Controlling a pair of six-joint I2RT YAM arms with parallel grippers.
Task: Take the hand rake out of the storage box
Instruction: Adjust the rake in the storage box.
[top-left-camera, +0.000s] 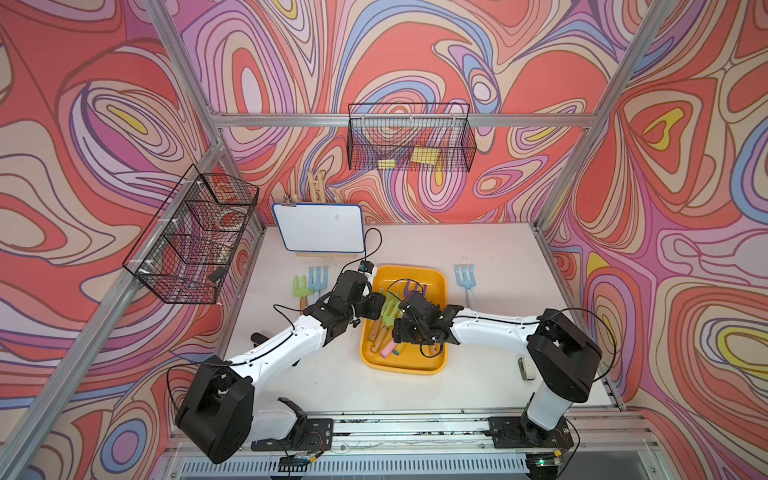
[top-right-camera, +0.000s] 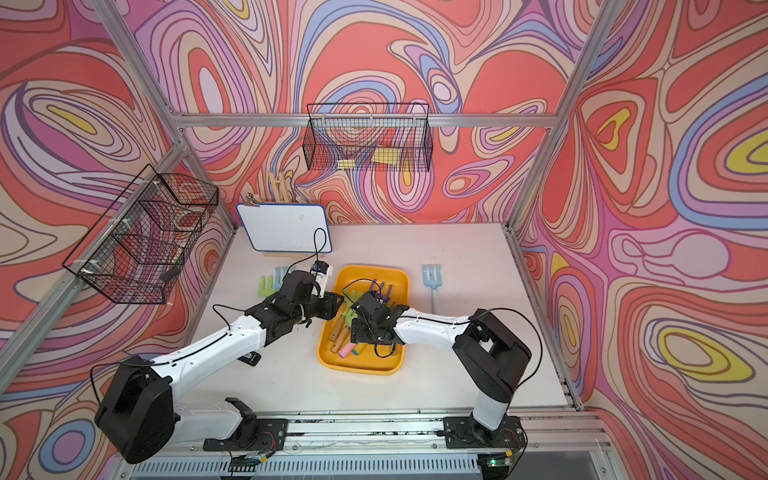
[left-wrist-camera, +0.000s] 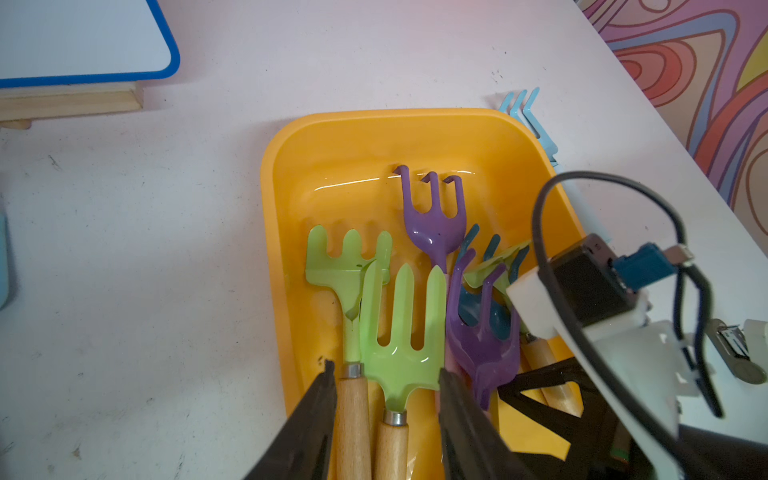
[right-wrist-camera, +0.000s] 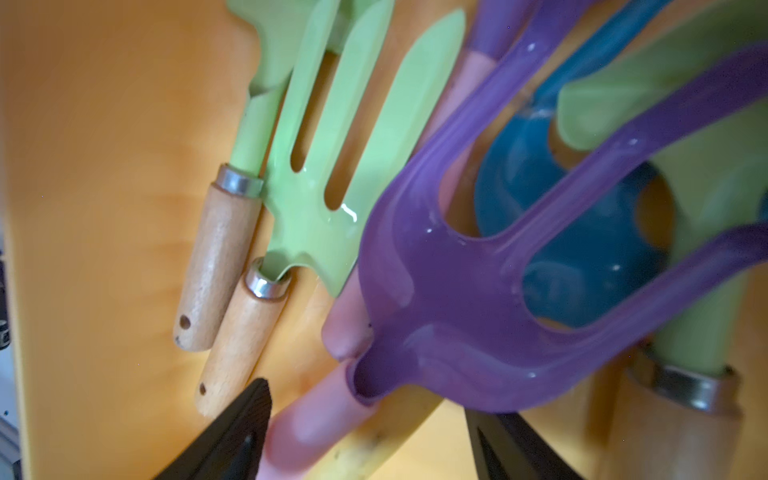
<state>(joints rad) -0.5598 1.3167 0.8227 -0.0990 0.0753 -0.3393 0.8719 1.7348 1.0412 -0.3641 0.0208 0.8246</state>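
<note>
Right gripper (right-wrist-camera: 365, 397): jaws spread, nothing pinched; the pink handle of a purple hand rake (right-wrist-camera: 436, 282) is straddled just beneath. Rake lies in the storage box (left-wrist-camera: 286, 199), long axis slanted across the box, tines pointed away. Right arm is judged nearer. Left gripper (left-wrist-camera: 386, 369) is part open above green tools (left-wrist-camera: 399, 324), holding nothing. No writing legible.

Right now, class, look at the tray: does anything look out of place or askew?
Yes. The rakes in the tray are heaped, not side by side: a purple rake lies on top of a dark blue rake. Three more lie outside it on the table: a green rake and two pale blue rakes.
</note>
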